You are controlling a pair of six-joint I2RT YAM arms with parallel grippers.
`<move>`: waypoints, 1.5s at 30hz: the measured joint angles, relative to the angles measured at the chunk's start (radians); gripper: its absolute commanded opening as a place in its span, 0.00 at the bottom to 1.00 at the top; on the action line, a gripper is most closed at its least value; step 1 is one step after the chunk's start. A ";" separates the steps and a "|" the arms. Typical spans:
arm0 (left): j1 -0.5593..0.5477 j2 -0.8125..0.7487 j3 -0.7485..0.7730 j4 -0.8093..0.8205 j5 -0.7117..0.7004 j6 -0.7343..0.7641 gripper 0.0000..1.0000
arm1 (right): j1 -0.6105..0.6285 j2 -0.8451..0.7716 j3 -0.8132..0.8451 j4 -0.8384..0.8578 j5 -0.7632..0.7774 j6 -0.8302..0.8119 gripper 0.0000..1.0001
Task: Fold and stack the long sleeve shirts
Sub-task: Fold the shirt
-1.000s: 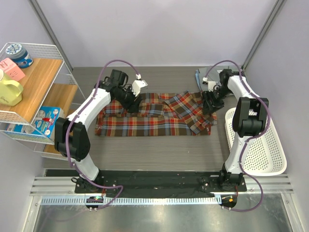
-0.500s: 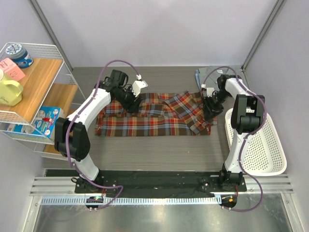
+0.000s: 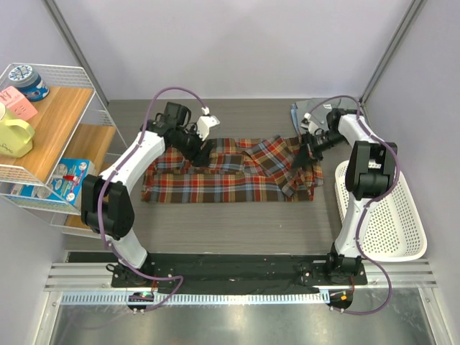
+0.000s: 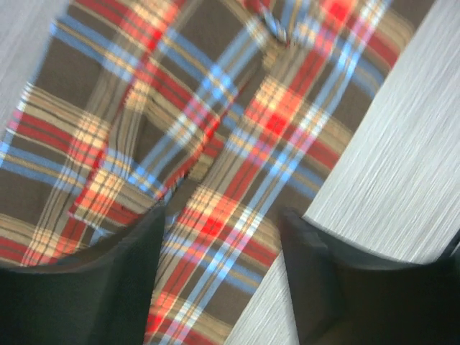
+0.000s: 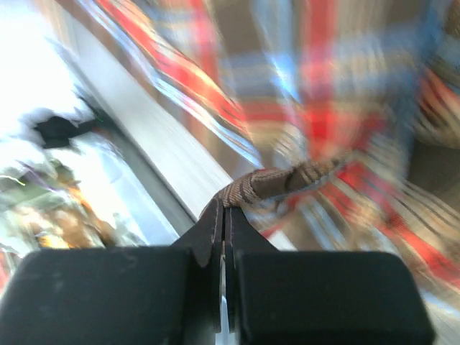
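Note:
The plaid long sleeve shirt (image 3: 215, 180) lies spread across the middle of the table. My left gripper (image 3: 199, 151) hovers low over its back left part. It is open, and in the left wrist view its fingers (image 4: 140, 277) straddle a flat plaid strip (image 4: 237, 144) beside bare table. My right gripper (image 3: 305, 152) is at the shirt's right edge, shut on a bunched fold of plaid cloth (image 5: 277, 181). The grey-blue shirt (image 3: 306, 110) lies crumpled at the back right, partly hidden behind the right arm.
A white mesh basket (image 3: 392, 219) stands at the right edge of the table, next to the right arm. A wire shelf (image 3: 50, 129) with cups and boxes stands at the left. Bare grey table (image 3: 230, 223) lies in front of the shirt.
My right gripper closed on the plaid shirt's right edge and moved inward over the shirt, pulling up the cloth. My left gripper's jaws spread wider over the shirt, staying in place.

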 measured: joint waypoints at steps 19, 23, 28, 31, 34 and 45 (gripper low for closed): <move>-0.209 0.145 0.101 0.594 0.030 -0.464 1.00 | 0.071 -0.148 -0.499 2.042 -0.246 1.785 0.01; -0.206 0.233 0.185 0.610 0.010 -0.503 0.98 | 0.095 -0.148 -0.515 2.169 -0.245 1.879 0.01; -0.204 0.278 0.221 0.606 0.010 -0.535 0.85 | 0.109 -0.148 -0.539 2.219 -0.245 1.925 0.01; -0.204 0.298 0.250 0.589 0.011 -0.548 0.64 | 0.118 -0.149 -0.549 2.234 -0.244 1.931 0.01; -0.205 0.332 0.310 0.554 0.018 -0.545 0.26 | 0.126 -0.149 -0.554 2.244 -0.242 1.934 0.03; -0.171 0.465 0.651 0.268 0.016 -0.308 0.00 | 0.126 -0.154 -0.556 2.253 -0.240 1.924 0.64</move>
